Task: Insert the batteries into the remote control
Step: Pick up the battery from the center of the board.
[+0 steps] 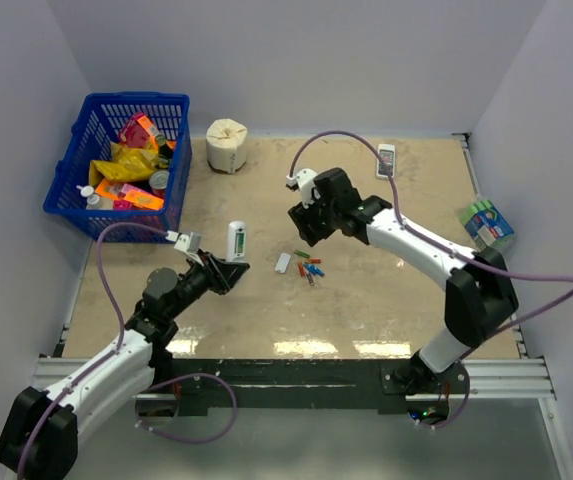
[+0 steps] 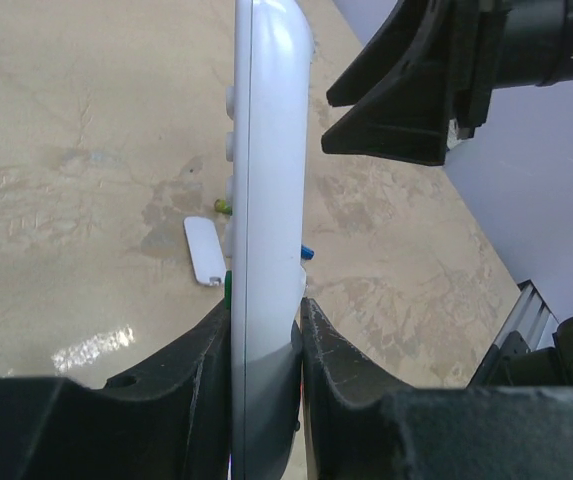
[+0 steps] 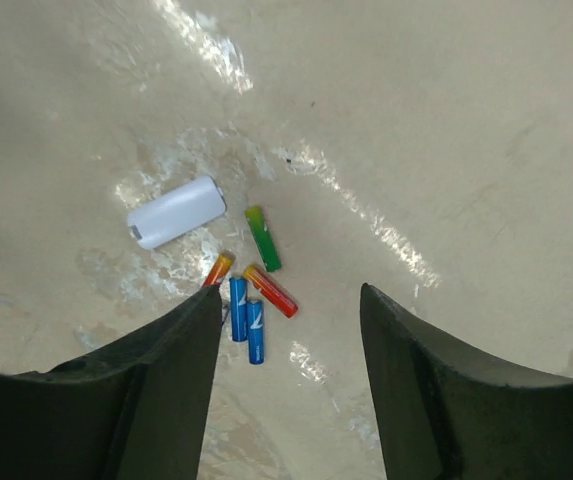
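Note:
The silver-white remote control (image 1: pixel 236 240) stands on edge, and my left gripper (image 1: pixel 228 268) is shut on its lower end. In the left wrist view the remote (image 2: pixel 266 180) rises between the two fingers of that gripper (image 2: pixel 266 320). The batteries (image 1: pixel 309 268) lie loose on the table: a green one (image 3: pixel 263 238), a red-orange one (image 3: pixel 270 291), two blue ones (image 3: pixel 246 318) and an orange one (image 3: pixel 218 269) partly behind a finger. Beside them lies a small white cover (image 3: pixel 177 212). My right gripper (image 3: pixel 291 292) hangs open above the batteries, holding nothing.
A blue basket (image 1: pixel 134 99) of snack packs stands at the back left, with a pale roll (image 1: pixel 227 145) next to it. A short white handset (image 1: pixel 386 160) lies at the back right. A green-blue pack (image 1: pixel 488 222) sits off the right edge.

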Robot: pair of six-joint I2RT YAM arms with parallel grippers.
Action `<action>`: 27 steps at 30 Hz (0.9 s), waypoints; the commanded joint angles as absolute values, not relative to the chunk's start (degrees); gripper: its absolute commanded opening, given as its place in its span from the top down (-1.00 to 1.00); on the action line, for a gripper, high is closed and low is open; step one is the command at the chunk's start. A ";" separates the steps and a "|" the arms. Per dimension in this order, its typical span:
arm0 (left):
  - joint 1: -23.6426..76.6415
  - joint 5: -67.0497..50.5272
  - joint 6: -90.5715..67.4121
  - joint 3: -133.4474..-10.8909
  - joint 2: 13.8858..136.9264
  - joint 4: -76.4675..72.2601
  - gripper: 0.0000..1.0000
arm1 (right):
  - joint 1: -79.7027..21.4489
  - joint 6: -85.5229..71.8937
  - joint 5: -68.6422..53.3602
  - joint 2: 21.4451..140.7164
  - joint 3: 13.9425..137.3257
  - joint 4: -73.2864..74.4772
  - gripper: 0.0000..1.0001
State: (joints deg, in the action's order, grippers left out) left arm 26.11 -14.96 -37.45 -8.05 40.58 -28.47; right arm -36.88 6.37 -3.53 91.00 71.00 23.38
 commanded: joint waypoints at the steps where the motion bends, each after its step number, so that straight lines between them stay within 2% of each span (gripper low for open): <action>1: 25.75 -12.92 -41.91 -5.20 40.25 -34.70 1.00 | -37.00 4.83 -1.93 96.75 74.71 28.74 -0.13; 8: 25.75 -14.41 -44.65 -5.18 41.66 -37.27 1.00 | -36.83 6.06 -4.83 103.96 77.78 29.27 0.19; 13: 25.75 -13.98 -43.77 -6.15 41.04 -35.34 1.00 | -37.00 6.33 -6.06 106.96 79.89 29.79 0.27; 21: 25.75 -14.85 -41.49 -8.43 42.89 -33.49 1.00 | -36.91 6.15 -5.10 110.04 82.00 30.85 0.28; 27: 25.66 -15.64 -40.52 -9.67 44.21 -33.14 1.00 | -37.00 6.68 -4.22 111.97 82.71 31.46 0.45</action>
State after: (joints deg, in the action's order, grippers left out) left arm 26.00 -14.79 -42.44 -6.68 43.83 -30.98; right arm -36.80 6.28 -4.34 111.55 80.09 30.13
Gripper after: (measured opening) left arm 0.317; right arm 0.287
